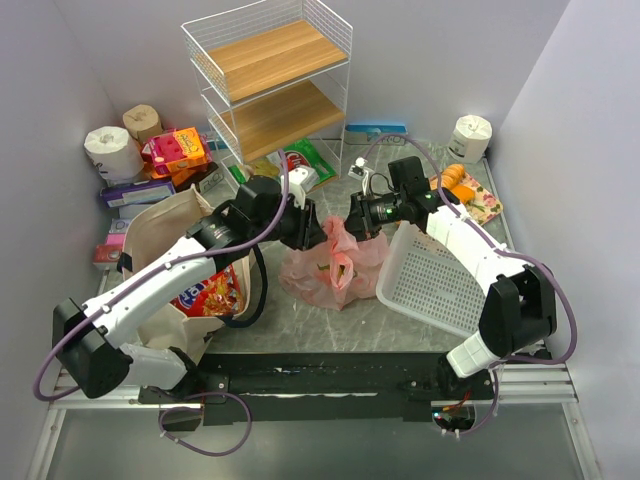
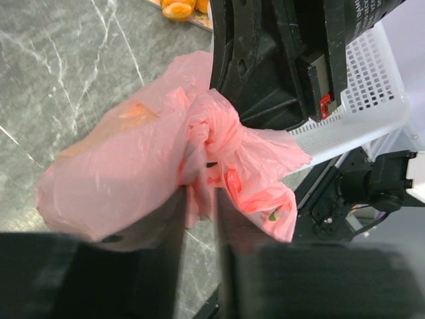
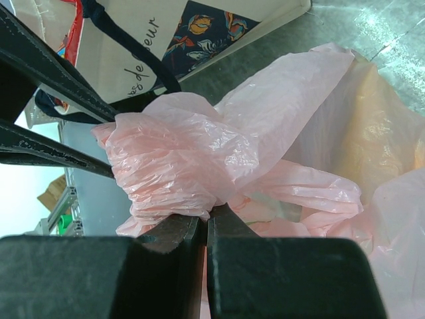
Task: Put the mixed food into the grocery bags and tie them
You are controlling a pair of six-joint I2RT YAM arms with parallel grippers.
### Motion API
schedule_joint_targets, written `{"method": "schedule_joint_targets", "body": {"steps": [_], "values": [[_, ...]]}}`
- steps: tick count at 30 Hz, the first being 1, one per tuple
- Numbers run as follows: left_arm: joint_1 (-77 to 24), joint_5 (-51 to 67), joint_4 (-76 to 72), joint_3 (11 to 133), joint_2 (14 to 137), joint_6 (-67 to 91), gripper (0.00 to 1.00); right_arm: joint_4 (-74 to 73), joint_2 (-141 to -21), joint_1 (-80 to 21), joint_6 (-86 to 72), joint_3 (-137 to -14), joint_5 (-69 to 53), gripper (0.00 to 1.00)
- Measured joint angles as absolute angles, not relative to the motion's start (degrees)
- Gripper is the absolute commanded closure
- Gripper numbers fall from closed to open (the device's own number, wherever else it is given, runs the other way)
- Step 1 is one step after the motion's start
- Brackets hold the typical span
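Observation:
The pink plastic bag [image 1: 335, 268] stands mid-table, its handles bunched into a twisted knot [image 2: 212, 133] at the top. My left gripper [image 1: 314, 232] is closing on a strip of the pink plastic [image 2: 198, 199] beside the knot. My right gripper [image 1: 356, 218] faces it from the right and is shut on the bunched plastic [image 3: 207, 216] under the knot [image 3: 179, 163]. The beige tote [image 1: 175, 250] with dark straps and black script [image 3: 143, 50] lies at the left, a red snack packet [image 1: 212, 292] in its mouth. The bag's contents are partly visible.
A white perforated basket [image 1: 432, 278] leans right of the pink bag, under my right arm. A wire shelf [image 1: 270, 80] stands at the back. Toilet rolls [image 1: 112, 150] and boxes sit back left, another roll [image 1: 470, 135] back right, orange food [image 1: 455, 180] near it.

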State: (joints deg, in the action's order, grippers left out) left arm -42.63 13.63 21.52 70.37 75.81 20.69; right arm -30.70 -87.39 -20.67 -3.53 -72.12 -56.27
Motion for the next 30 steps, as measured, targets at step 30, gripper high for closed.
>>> {"method": "schedule_joint_targets", "body": {"steps": [30], "values": [[-38.41, 5.93, 18.0, 66.85, 76.25, 26.2, 0.99, -40.32, -73.93, -14.59, 5.48, -72.62, -32.03, 1.0]]}}
